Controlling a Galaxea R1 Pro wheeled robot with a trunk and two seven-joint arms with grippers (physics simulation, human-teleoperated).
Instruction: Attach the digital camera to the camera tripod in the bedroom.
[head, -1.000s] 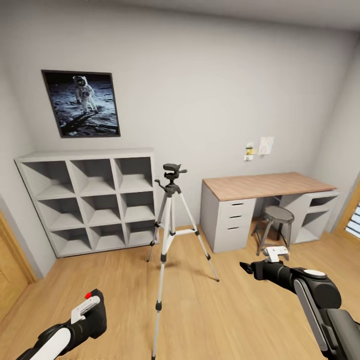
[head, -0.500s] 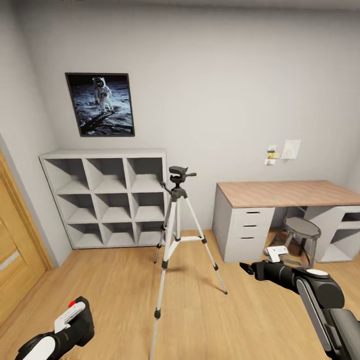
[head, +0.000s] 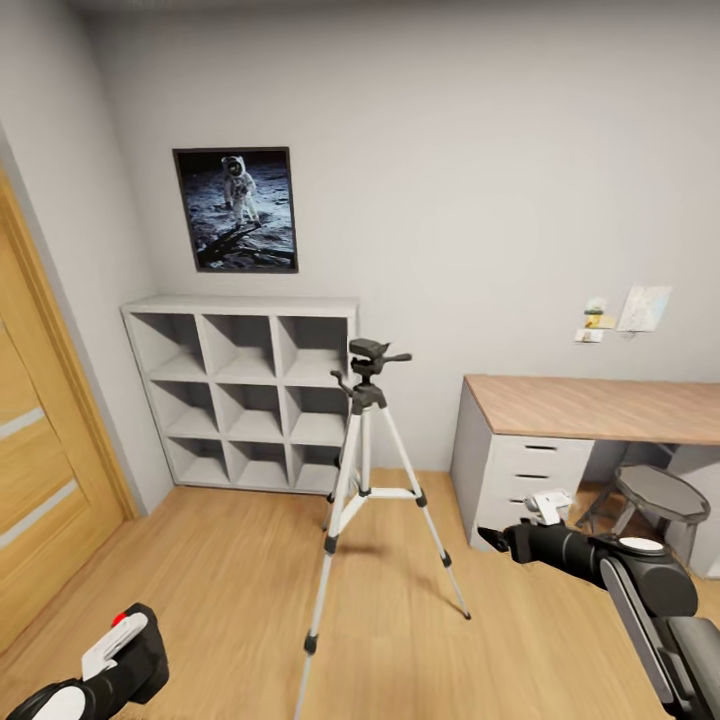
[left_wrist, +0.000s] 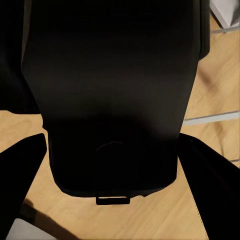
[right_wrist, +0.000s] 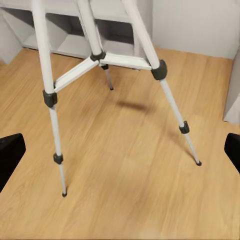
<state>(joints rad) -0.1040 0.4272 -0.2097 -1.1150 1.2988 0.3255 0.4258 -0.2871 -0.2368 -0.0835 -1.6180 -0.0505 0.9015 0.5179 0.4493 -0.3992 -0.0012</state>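
Note:
The camera tripod stands on the wood floor in the middle of the bedroom, its black head bare, with a side handle. My left gripper is low at the near left, shut on the digital camera, whose red dot faces up. In the left wrist view the black camera body sits between the two dark fingers. My right gripper hangs open to the right of the tripod, at about mid-leg height. The right wrist view looks at the silver tripod legs from between widely parted fingertips.
White cube shelving lines the back wall under a framed astronaut picture. An oak door is on the left. A wood-topped desk with drawers and a grey stool stand at the right.
The head view has swung left, so the room has slid rightward in the picture and the door has come in. The left gripper with the camera sits lower in the frame.

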